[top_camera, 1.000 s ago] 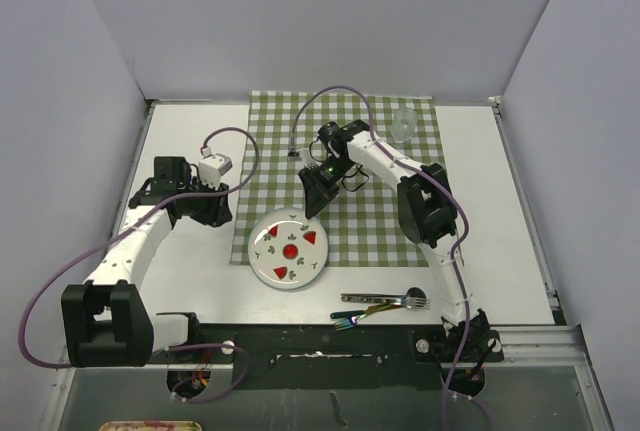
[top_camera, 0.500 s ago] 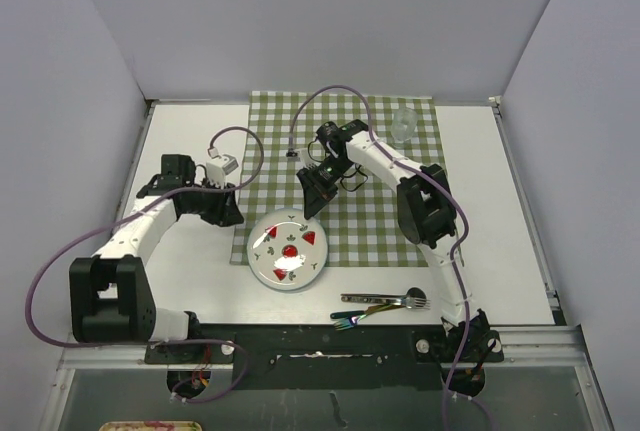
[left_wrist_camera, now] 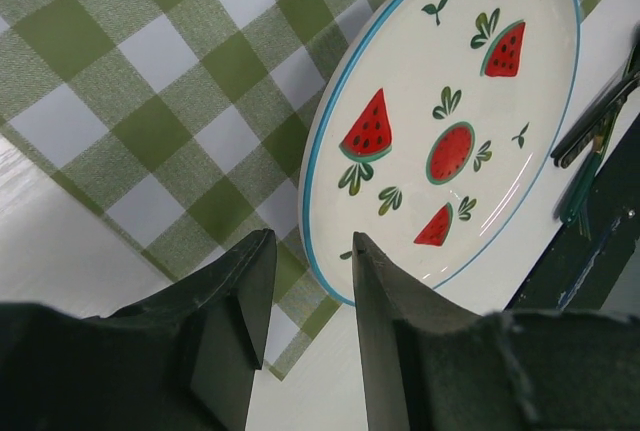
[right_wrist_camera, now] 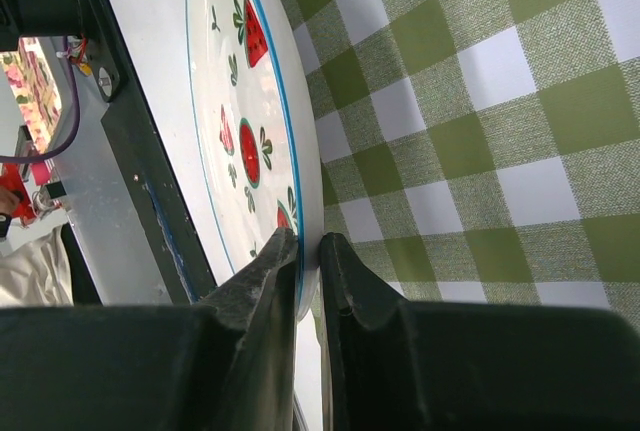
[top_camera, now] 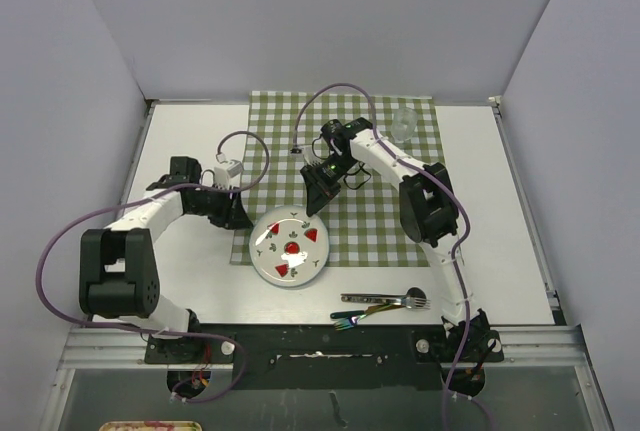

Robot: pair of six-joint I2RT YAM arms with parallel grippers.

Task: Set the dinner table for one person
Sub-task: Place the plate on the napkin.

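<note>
A white plate (top_camera: 288, 247) with red watermelon pictures and a blue rim lies over the near left corner of the green checked cloth (top_camera: 370, 176) on the dinner table (top_camera: 500, 201). My right gripper (top_camera: 311, 208) is shut on the plate's far rim; the right wrist view shows the rim pinched between the fingers (right_wrist_camera: 280, 261) of the gripper (right_wrist_camera: 308, 246). My left gripper (top_camera: 242, 219) stands open just left of the plate. In the left wrist view the gripper (left_wrist_camera: 308, 256) has the plate (left_wrist_camera: 450, 131) edge just beyond its fingertips, with nothing held.
A fork (top_camera: 395, 299) and a dark knife (top_camera: 355, 317) lie on the table near the front edge, right of the plate. A clear glass (top_camera: 403, 123) stands at the cloth's far right corner. Metal rails border the table.
My left arm has swung right, bringing its open gripper up to the plate's left edge. The right gripper has kept its hold on the rim and barely moved.
</note>
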